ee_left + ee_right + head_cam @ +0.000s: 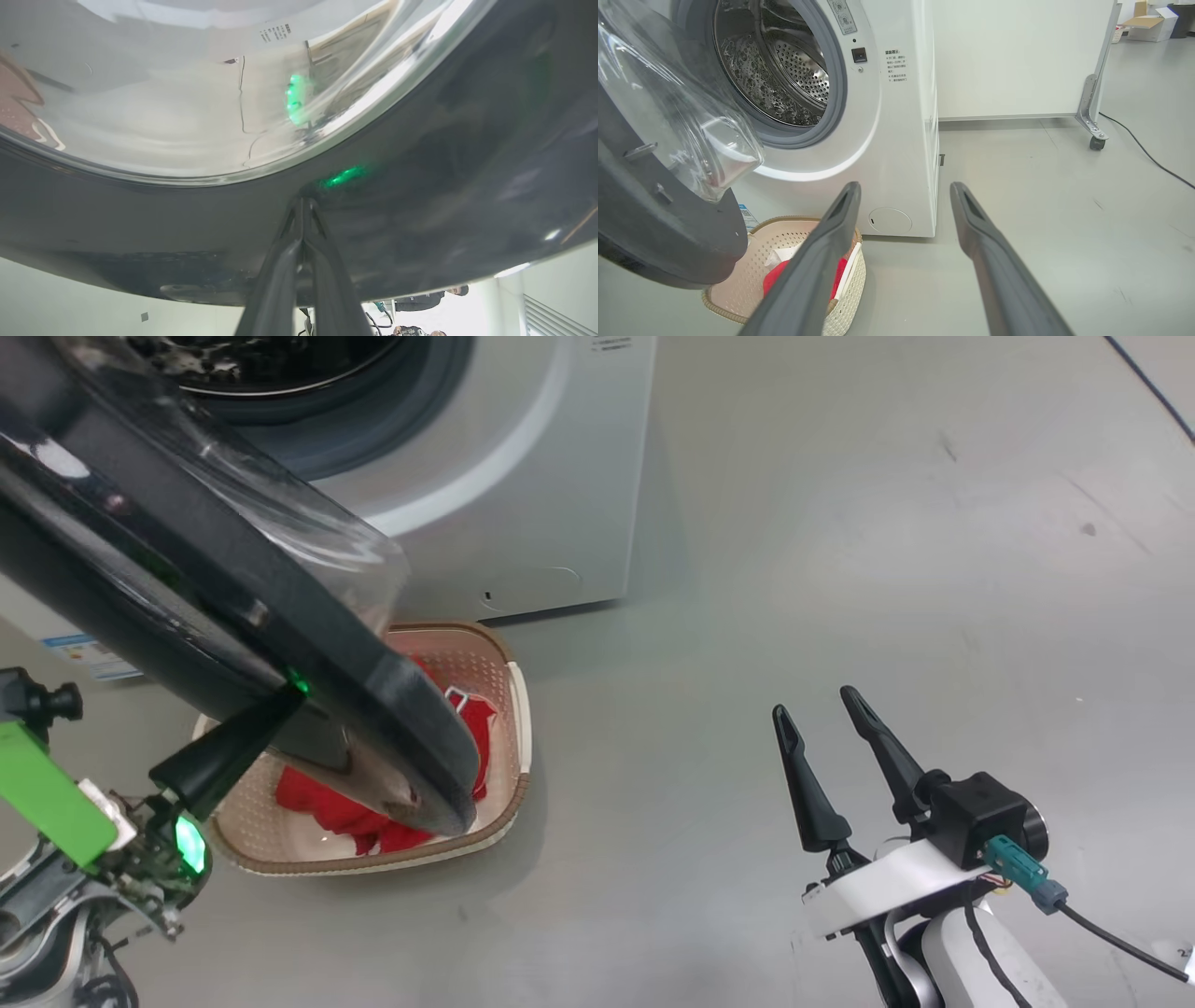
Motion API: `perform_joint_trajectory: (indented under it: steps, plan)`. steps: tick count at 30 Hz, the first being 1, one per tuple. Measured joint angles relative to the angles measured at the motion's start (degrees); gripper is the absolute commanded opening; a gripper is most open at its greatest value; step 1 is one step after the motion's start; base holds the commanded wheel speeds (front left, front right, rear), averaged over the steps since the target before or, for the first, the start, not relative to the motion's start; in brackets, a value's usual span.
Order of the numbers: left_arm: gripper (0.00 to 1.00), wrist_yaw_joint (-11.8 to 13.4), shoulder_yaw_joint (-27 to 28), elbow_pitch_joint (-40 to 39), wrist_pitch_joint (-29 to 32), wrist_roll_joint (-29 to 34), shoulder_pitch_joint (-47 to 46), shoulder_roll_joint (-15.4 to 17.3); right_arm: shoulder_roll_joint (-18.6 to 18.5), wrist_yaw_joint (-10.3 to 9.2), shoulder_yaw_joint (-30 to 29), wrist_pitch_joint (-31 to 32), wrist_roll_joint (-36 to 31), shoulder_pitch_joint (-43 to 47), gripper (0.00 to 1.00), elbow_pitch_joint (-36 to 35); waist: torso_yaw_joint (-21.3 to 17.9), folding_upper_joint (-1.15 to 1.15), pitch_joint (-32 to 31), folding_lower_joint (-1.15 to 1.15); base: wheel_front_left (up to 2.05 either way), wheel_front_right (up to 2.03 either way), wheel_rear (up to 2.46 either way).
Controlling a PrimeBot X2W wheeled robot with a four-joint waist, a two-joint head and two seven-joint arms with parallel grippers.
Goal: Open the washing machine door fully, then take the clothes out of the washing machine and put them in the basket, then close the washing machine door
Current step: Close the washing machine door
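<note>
Left fingers [224, 754], pressed together, bear on the glossy black round door [187, 588], apparently to push it shut; right fingers [805, 784] spread, idle; red fabric clothes [322, 800] fill the cream plastic basket [520, 714].

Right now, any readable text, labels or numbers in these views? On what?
Nothing can be read as it stands.
Dark printed block on the washing machine front, right of the opening: too small to read.
Sticker by the top of the grey seal: too small.
Blue label low on the machine's front: blurred, partly hidden.
Tiny print seen in the glass of the washing machine door: unreadable.
</note>
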Motion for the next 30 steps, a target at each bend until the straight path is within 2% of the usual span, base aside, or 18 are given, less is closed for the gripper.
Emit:
perform_joint_trajectory:
  steps: [9,20,30]
  plan:
    - [0.0,1.4,0.3,1.5,-3.1,0.1,-6.1,-2.4,0.2,-0.01,0.1,-0.1,0.6,-1.5,1.0,-0.1,-4.0,0.0,2.6,0.0,0.0,0.0,0.0]
    - [0.0,2.2,-0.8,4.9,-6.5,3.2,-14.1,-5.2,0.3,0.0,-0.1,-0.5,1.1,-3.9,1.0,-1.5,-7.0,0.0,6.7,0.0,0.0,0.0,0.0]
    - [0.0,2.5,-0.4,9.4,-10.3,6.6,-20.8,-5.6,0.4,0.1,0.0,-0.5,1.3,-5.6,1.0,-1.7,-9.2,0.0,9.7,0.0,0.0,0.0,0.0]
